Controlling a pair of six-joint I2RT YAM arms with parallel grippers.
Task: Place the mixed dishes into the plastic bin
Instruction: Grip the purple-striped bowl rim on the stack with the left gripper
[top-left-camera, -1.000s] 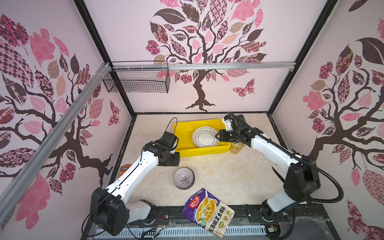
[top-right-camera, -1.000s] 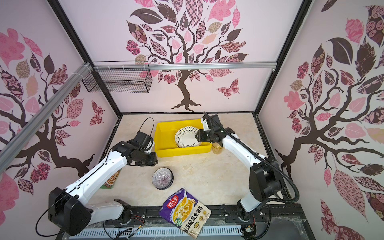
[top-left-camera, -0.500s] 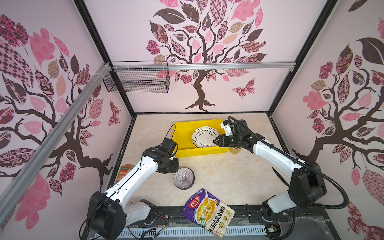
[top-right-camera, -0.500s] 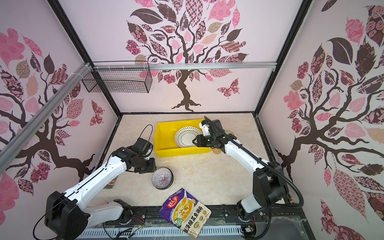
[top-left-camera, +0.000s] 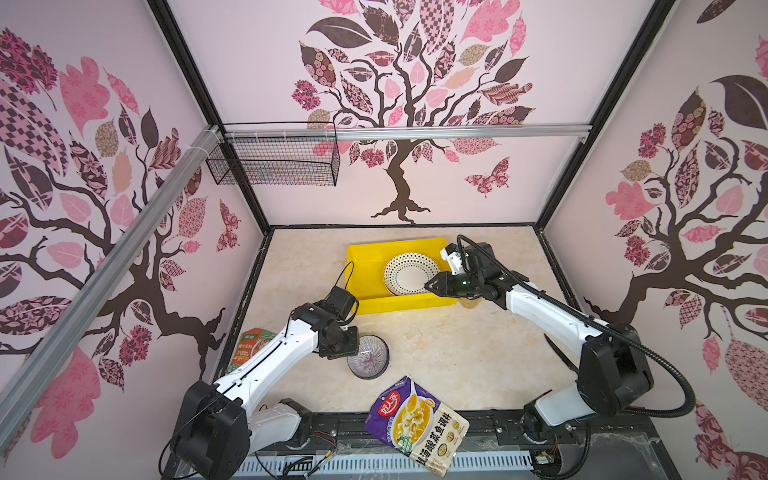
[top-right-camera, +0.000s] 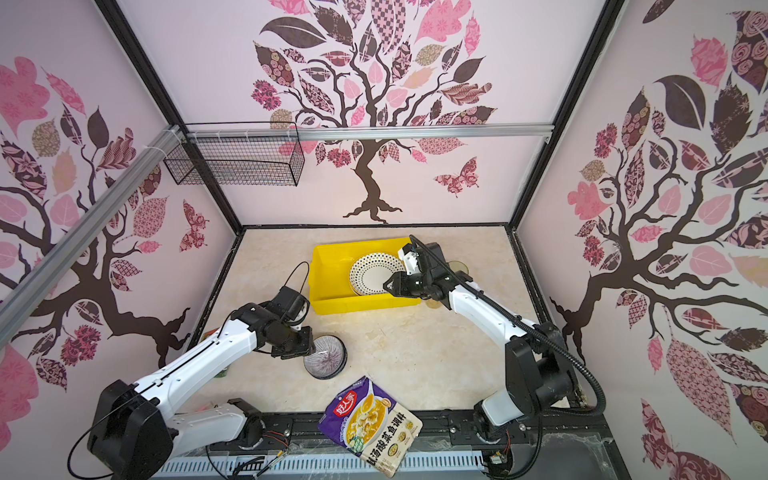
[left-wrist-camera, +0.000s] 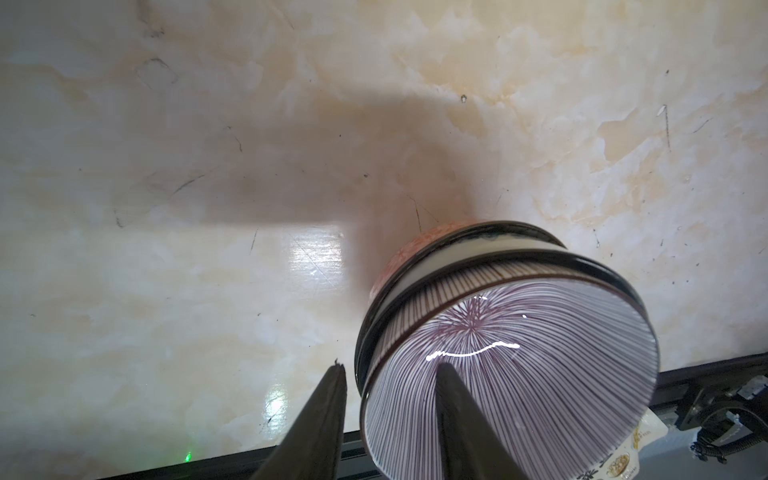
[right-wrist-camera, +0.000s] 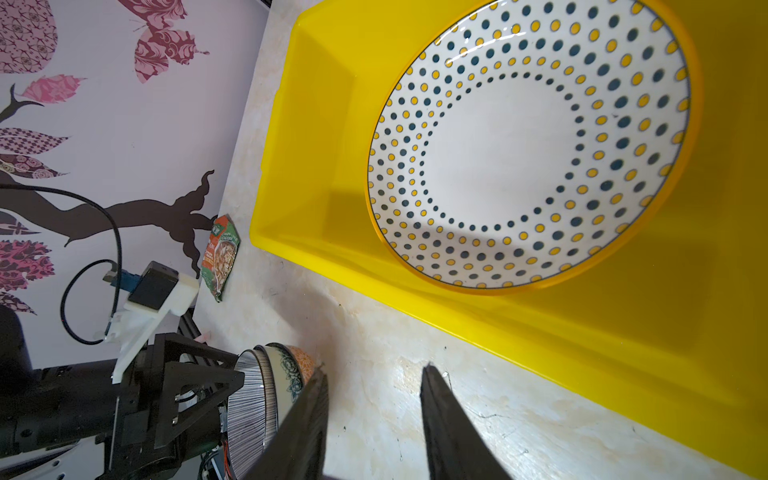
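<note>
While left gripper (left-wrist-camera: 390, 370) straddles rim of stacked bowls (top-left-camera: 368, 357) on table (top-left-camera: 436, 353), fingers part-open, one inside, one outside, right gripper (right-wrist-camera: 374, 370) hangs empty, narrowly parted, beside yellow bin (top-left-camera: 365, 266); dotted plate (top-left-camera: 409, 272) lies inside bin.

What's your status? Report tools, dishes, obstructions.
Left tool open, straddling rim of lined bowl stack. Right tool open, empty, beside yellow bin. Dotted plate already in bin. Path to bin looks clear.
</note>
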